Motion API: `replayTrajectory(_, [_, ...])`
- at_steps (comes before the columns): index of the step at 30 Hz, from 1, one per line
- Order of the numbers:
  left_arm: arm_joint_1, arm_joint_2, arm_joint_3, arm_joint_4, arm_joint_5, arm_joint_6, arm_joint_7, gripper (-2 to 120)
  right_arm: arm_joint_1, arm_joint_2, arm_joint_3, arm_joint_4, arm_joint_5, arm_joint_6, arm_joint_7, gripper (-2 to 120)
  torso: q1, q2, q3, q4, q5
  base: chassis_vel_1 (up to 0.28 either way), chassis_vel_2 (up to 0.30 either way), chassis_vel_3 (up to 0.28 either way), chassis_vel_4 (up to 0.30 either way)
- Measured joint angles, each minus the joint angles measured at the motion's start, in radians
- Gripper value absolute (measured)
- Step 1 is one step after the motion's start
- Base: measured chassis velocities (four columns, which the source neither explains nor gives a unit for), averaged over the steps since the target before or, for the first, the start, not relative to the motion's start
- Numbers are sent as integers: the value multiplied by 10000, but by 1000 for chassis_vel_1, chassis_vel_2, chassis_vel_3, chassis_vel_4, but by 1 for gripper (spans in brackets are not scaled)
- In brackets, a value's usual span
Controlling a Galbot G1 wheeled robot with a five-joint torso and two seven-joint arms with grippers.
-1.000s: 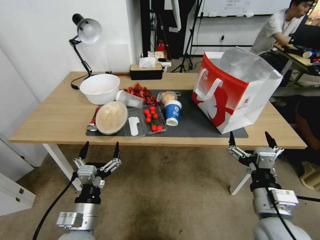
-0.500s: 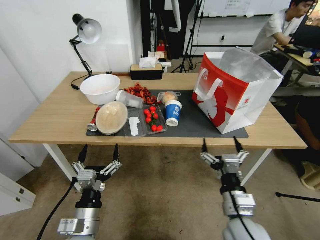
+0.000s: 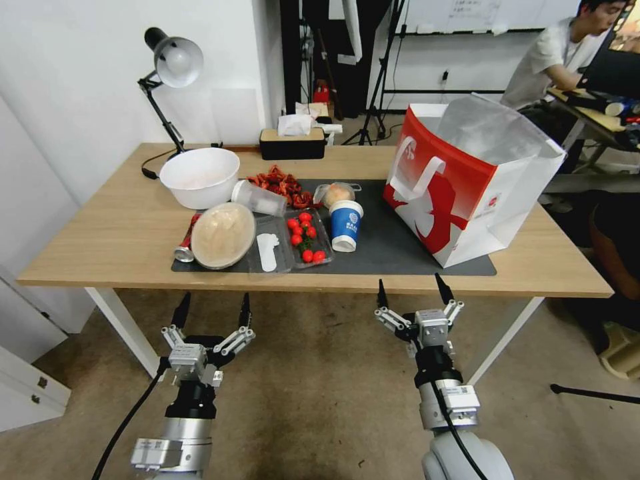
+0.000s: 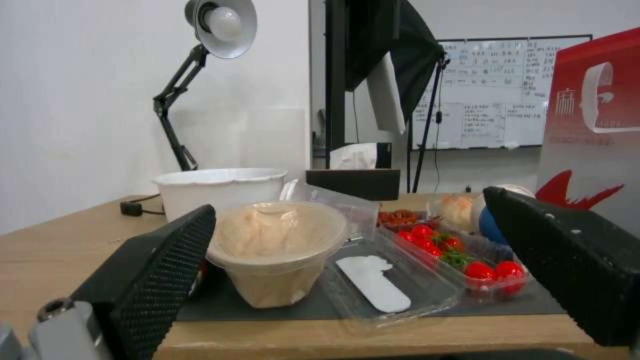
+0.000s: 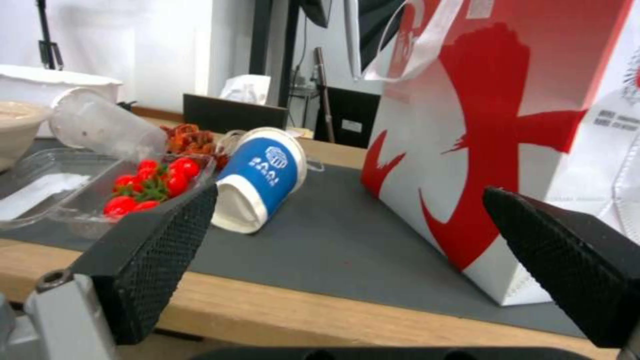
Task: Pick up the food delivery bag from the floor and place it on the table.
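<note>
- The table (image 3: 120, 240) carries a meal spread across its dark mat (image 3: 390, 250); judging by this, the delivery is done.
- The food delivery bag (image 3: 467, 180) stands upright on the mat at 3 o'clock of the blue cup (image 3: 346, 225), mouth open.
- The right claw (image 3: 413, 295), fingers apart and empty, hangs below the table's near edge.
- The left claw (image 3: 213, 311), likewise spread and empty, hangs at 7 o'clock of the mat.

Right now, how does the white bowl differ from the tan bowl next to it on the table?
The white bowl is larger and stands upright, farther back on bare wood; the tan bowl is smaller, also upright, and rests on the dark mat. Both are round and sit on the table's left half.
</note>
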Motion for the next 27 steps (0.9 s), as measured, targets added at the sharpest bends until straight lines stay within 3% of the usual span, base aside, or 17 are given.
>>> replayTrajectory(27, [-280, -13, -76, -147, -373, 568, -9, 100, -46, -27, 17, -319, -33, -41, 156, 100, 0, 0, 0, 0, 1, 0, 0, 0, 0])
